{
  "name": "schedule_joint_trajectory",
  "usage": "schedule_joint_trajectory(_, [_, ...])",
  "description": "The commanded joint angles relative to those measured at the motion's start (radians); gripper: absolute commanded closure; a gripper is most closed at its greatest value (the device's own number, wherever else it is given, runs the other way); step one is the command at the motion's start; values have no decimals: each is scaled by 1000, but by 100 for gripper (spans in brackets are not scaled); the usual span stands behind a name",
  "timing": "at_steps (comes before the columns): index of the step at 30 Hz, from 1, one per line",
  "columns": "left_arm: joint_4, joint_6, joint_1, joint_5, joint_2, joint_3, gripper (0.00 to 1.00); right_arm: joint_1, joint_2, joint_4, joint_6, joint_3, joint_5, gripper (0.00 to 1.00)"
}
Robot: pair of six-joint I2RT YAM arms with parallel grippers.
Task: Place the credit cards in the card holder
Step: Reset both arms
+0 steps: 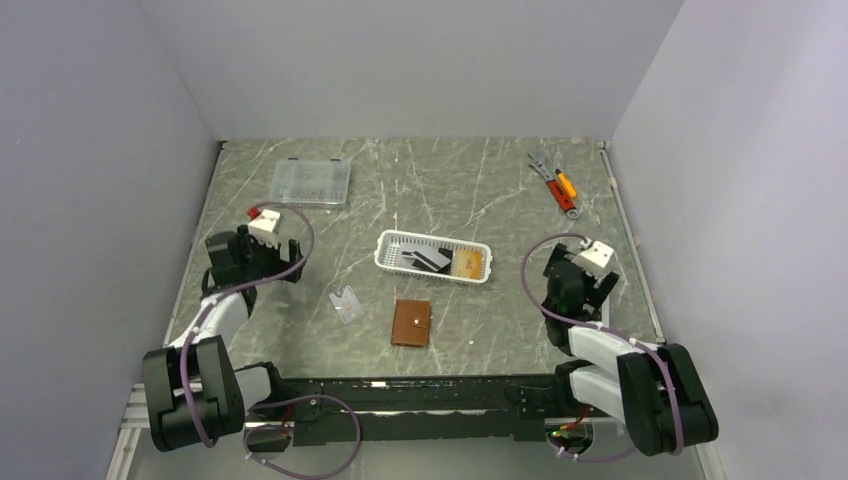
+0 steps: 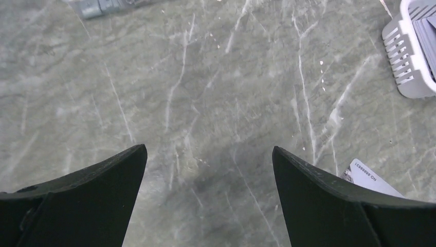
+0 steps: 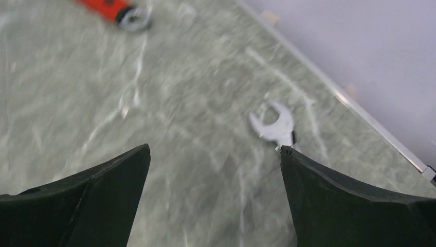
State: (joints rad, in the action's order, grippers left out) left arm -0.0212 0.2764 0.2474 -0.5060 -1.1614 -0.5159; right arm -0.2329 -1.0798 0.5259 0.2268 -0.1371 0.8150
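Observation:
The credit cards lie in a white slotted basket (image 1: 385, 256) at mid-table: dark and grey-striped cards (image 1: 430, 258) on the left, an orange-gold card (image 1: 471, 263) on the right. The card holder (image 1: 411, 323), a brown leather wallet, lies folded shut on the table just in front of the basket. My left gripper (image 1: 283, 258) (image 2: 208, 149) hovers open at the left over bare table, well apart from both. At the right my right gripper (image 1: 585, 272) (image 3: 215, 148) is open too, with only table between its fingers.
A small clear plastic piece (image 1: 346, 303) (image 2: 367, 177) lies left of the wallet. A clear compartment box (image 1: 311, 181) sits at the back left. Wrenches and an orange tool (image 1: 553, 182) (image 3: 275, 126) lie at the back right. The basket's corner (image 2: 406, 67) shows in the left wrist view.

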Motion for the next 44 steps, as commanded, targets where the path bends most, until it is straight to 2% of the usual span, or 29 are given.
schedule_joint_trajectory(1, [-638,-114,1,-56,36,221,1,95,-51,389,14,5,58,0])
schedule_joint_trajectory(2, [-744,-123,0,-67,19,254,1,120,-72,418,16,4,33,0])
schedule_joint_trajectory(4, [-818,-148,1,-75,-18,267,1,152,-107,428,28,-14,0,0])
schedule_joint_trajectory(6, [-747,-137,-1,-62,-29,231,1,164,-135,428,18,-34,-39,0])
schedule_joint_trajectory(11, [-800,-172,-4,-28,-62,224,1,164,-242,549,20,-32,-78,0])
schedule_joint_trajectory(13, [-834,-189,-4,-18,-77,232,1,165,-260,543,-10,-50,-132,0])
schedule_joint_trajectory(15, [-1076,-223,-11,-10,-143,312,1,166,-283,563,-54,-64,-199,0])
schedule_joint_trajectory(16, [-1136,-214,-24,-7,-154,335,1,165,-291,558,-71,-71,-236,0])
schedule_joint_trajectory(18, [-1046,-159,-72,86,-108,336,1,167,-315,577,-122,-74,-346,0])
schedule_joint_trajectory(19, [-1080,-152,-84,104,-136,347,1,166,-345,615,-150,-59,-409,0])
schedule_joint_trajectory(20, [-1221,-174,-92,109,-194,374,1,166,-405,770,-192,-32,-435,0])
schedule_joint_trajectory(21, [-1263,-174,-95,115,-206,381,1,160,-421,810,-188,-25,-388,0])
schedule_joint_trajectory(22, [-1063,-133,-110,139,-157,340,1,168,-380,674,-139,-50,-387,0])
schedule_joint_trajectory(24, [-1109,-146,-135,171,-195,315,1,196,-414,689,-142,-78,-415,0])
schedule_joint_trajectory(25, [-1040,-143,-131,161,-191,299,1,199,-399,573,-114,-115,-415,0])
schedule_joint_trajectory(26, [-1003,-124,-134,168,-164,295,1,207,-395,560,-110,-110,-426,0])
schedule_joint_trajectory(27, [-1059,-136,-136,168,-174,308,1,208,-413,631,-132,-99,-426,0])
schedule_joint_trajectory(28, [-1099,-146,-135,170,-191,316,1,208,-393,570,-112,-106,-427,0])
schedule_joint_trajectory(30, [-1018,-128,-135,172,-162,303,1,208,-406,620,-131,-102,-422,0])
schedule_joint_trajectory(32, [-1092,-146,-135,170,-188,316,1,208,-386,580,-112,-99,-424,0])
schedule_joint_trajectory(35, [-1035,-130,-136,169,-164,310,1,208,-396,614,-127,-95,-422,0])
schedule_joint_trajectory(37, [-1082,-138,-134,156,-183,317,1,208,-389,594,-122,-96,-423,0])
schedule_joint_trajectory(41, [-1029,-126,-135,152,-172,302,1,208,-390,597,-122,-96,-421,0])
schedule_joint_trajectory(44, [-1075,-135,-134,157,-181,315,1,208,-390,596,-123,-97,-421,0])
